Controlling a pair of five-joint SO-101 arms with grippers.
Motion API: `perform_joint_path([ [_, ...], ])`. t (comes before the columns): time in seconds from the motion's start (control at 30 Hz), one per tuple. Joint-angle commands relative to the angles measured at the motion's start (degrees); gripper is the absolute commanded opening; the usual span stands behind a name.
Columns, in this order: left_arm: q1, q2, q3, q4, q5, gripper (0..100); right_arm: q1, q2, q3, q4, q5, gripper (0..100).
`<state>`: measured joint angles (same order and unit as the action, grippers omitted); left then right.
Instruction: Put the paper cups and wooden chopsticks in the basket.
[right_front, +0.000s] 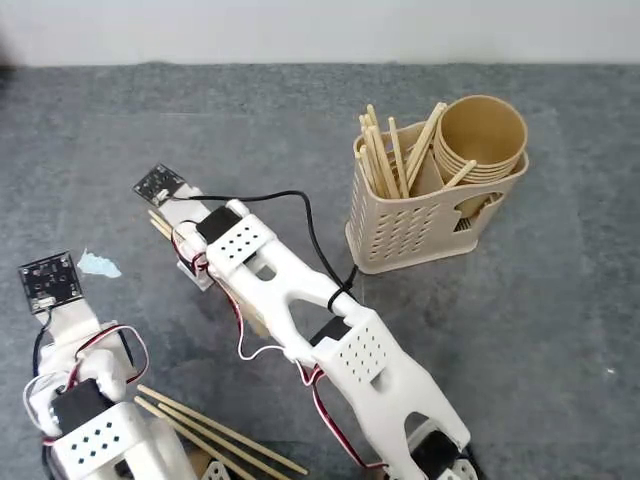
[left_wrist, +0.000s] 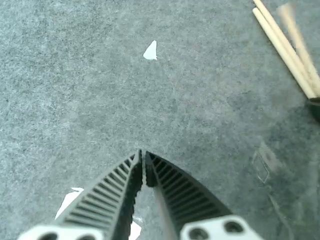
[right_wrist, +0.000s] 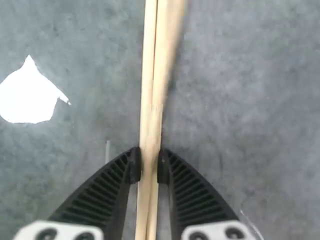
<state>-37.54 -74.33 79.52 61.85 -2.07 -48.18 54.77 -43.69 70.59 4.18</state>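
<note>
Right wrist view: right pincer (right_wrist: 148, 167) nipped tight on chopsticks (right_wrist: 150, 75), grey mat (right_wrist: 250, 75) flat either side, white scrap (right_wrist: 27, 95) near; left pincer (left_wrist: 142, 162) closed on nothing, above mat.

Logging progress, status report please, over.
Right pincer shut on chopsticks. Left pincer shut, empty. Basket holds cups. Also loose chopsticks by left arm.
</note>
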Motion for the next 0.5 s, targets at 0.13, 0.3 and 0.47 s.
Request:
perform_joint_path([
  [0.13,-0.35,-0.7,-0.84,-1.23,-0.09,1,1.1,-4.09,-0.62,6.9,0.62,0.8],
  [0.3,-0.35,-0.7,-0.84,-1.23,-0.09,1,2.42,-10.86,-0.62,12.0,0.44,0.8],
  [0.47,-0.18,-0.7,-0.48,-1.32,-0.09,1,3.47,-19.03,-0.62,15.96,0.35,0.8],
])
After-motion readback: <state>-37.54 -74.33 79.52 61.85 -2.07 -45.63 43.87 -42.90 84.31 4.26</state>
